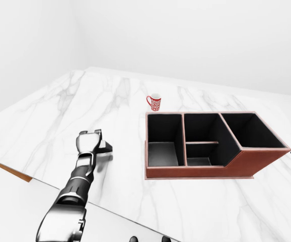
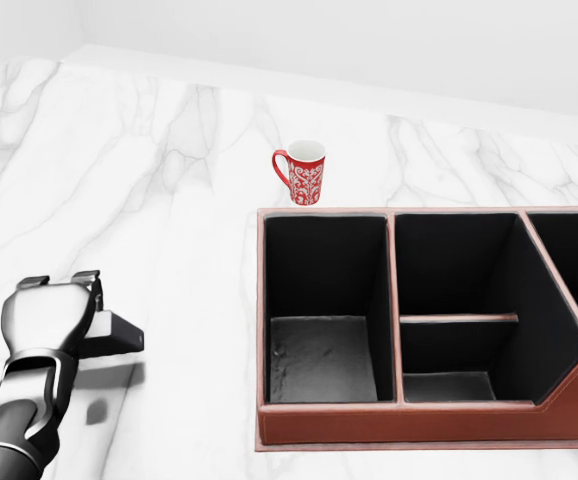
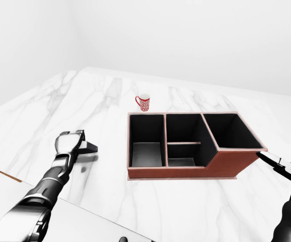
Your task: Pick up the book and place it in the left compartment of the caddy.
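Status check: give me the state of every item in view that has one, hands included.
book: lifted off the marble, shadow beneath, held by left hand
left hand: closed on the book
right hand: at the right edge, apart from the caddy, grip unclear
caddy: upright, all visible compartments empty
mug: upright beyond the caddy
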{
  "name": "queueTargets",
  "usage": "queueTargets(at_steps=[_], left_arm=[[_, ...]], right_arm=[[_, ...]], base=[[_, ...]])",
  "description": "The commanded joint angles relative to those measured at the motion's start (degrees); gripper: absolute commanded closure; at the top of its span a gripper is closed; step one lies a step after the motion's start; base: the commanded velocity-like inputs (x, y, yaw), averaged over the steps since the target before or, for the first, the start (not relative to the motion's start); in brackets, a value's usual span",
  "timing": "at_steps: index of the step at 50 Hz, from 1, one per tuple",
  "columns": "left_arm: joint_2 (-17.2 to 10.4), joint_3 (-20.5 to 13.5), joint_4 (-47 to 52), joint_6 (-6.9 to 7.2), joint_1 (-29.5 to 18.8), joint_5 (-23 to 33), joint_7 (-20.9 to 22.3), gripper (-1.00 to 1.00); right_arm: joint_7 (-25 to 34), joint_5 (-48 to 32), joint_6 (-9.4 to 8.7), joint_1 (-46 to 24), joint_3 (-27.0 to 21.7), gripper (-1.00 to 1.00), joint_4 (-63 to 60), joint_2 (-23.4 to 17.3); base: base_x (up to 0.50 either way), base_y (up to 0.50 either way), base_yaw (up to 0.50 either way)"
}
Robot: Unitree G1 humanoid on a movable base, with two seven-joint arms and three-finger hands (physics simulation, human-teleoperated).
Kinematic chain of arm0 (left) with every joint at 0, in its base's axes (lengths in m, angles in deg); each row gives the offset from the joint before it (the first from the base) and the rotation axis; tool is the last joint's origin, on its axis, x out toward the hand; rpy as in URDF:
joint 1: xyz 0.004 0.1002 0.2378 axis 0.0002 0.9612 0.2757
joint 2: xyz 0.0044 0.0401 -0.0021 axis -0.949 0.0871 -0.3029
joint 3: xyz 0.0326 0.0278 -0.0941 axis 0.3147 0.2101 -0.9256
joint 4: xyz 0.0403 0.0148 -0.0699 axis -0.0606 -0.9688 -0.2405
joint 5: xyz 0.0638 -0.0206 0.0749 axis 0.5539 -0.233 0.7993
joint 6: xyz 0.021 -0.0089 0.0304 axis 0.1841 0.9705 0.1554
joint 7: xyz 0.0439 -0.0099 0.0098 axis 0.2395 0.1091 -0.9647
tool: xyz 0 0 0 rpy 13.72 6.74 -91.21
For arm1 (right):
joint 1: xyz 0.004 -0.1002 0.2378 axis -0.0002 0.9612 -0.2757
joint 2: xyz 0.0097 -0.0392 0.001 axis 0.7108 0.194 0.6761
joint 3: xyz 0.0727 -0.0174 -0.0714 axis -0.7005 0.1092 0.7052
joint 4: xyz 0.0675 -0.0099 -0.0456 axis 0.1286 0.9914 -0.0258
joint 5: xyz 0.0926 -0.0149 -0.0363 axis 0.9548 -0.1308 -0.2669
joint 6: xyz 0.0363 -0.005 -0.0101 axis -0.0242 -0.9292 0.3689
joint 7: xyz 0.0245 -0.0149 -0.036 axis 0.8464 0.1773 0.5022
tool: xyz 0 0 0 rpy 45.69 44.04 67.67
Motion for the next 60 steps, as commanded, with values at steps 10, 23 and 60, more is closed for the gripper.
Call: queueTargets(at_steps=[10, 23, 60], left_arm=[[2.22, -3.47, 35.86, 0.0, 14.4, 9.55, 0.88, 1.0], [5.74, -5.08, 54.41, 0.0, 20.46, 15.97, 8.53, 1.0], [16.54, 0.12, 92.82, 0.0, 27.25, 28.06, 29.47, 1.0]], right_arm=[[-0.11, -0.01, 0.0, 0.08, -0.25, -1.0, -0.85, 0.06], [0.06, -0.39, 0.0, -0.18, 0.16, -1.0, 0.31, 0.04], [0.42, -1.27, 0.0, 0.01, 0.55, -1.0, 0.21, 0.3]], base=[[0.0, 0.0, 0.0], [0.0, 0.0, 0.0], [0.0, 0.0, 0.0]])
